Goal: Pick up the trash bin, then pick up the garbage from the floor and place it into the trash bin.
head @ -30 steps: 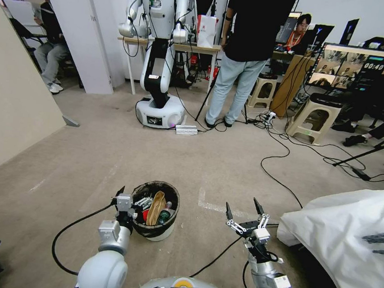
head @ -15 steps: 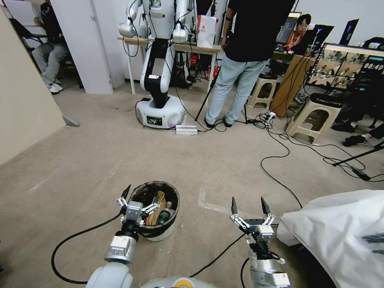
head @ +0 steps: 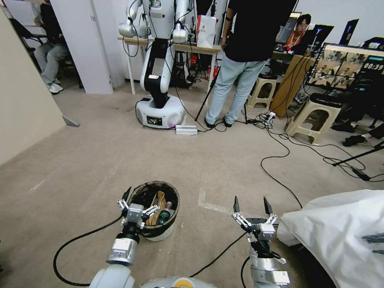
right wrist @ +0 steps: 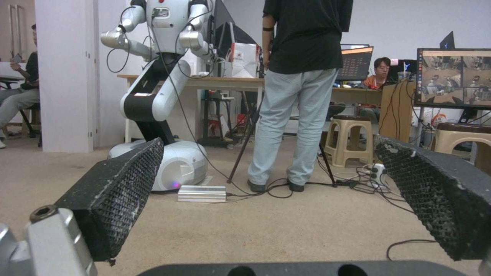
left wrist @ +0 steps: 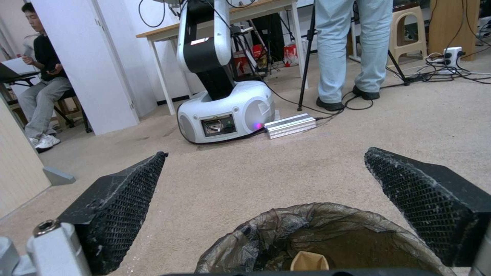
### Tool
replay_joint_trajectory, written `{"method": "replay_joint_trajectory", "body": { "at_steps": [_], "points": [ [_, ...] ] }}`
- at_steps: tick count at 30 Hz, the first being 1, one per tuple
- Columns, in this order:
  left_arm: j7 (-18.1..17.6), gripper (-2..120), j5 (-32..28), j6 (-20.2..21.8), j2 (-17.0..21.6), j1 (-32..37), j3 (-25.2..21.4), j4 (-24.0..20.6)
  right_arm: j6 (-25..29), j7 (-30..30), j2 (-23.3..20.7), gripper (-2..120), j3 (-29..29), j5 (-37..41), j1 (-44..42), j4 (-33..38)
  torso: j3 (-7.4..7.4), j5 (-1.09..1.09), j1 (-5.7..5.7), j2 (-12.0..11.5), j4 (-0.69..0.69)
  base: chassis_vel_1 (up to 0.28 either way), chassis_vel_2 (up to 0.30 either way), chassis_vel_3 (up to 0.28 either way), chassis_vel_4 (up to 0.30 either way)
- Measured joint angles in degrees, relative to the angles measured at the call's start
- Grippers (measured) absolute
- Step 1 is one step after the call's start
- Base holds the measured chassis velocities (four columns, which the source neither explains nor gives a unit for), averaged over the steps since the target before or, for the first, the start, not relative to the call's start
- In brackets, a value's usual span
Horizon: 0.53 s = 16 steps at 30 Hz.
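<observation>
The trash bin stands upright on the carpet directly ahead of us, a little to our left of centre, its black bag liner folded over the rim. Inside it we see the garbage: a brown cardboard scrap standing on end, a small green bottle beside it and some darker bits we cannot make out. From the left wrist view the top of the cardboard shows just inside the crinkled liner.

Our left gripper hovers at the near-left rim of the bin with its fingers spread wide; one fingertip sits over the bin's mouth and the other lies outside the rim to the left. Whether either finger touches the liner we cannot tell. It holds nothing.

Our right gripper hangs above bare carpet to the right of the bin, well apart from it, its fingers also spread wide and empty.

A black cable loops across the carpet near our left arm. To the right of our right gripper lies a large white sack, close to the arm. To the right of the bin a faint white tape mark shows on the carpet, and more cables trail toward the far right. At the far side of the room another white robot stands on its round base in front of a table, with a person in a black shirt and light jeans standing beside it, plastic stools and a monitor to the right.
</observation>
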Motion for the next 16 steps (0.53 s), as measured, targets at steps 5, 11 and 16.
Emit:
{"method": "replay_joint_trajectory", "body": {
  "at_steps": [5, 11, 16],
  "points": [
    [0.0, 100, -0.1, 0.1, 0.0, 0.0, 0.0, 0.0, 0.0, 0.0, 0.0, 100, 0.0, 0.0, 0.0, 0.0, 0.00, 0.00, 0.00, 0.0, 0.00, 0.000, 0.000, 0.000, 0.000],
    [0.0, 100, -0.1, 0.1, 0.0, 0.0, 0.0, 0.0, 0.0, -0.1, 0.0, 100, 0.0, 0.0, 0.0, 0.0, 0.00, 0.00, 0.00, 0.0, 0.00, 0.000, 0.000, 0.000, 0.000],
    [0.0, 100, -0.2, 0.1, 0.0, 0.0, 0.0, 0.0, 0.0, -0.1, 0.0, 100, 0.0, 0.0, 0.0, 0.0, 0.00, 0.00, 0.00, 0.0, 0.00, 0.000, 0.000, 0.000, 0.000]
  ]
}}
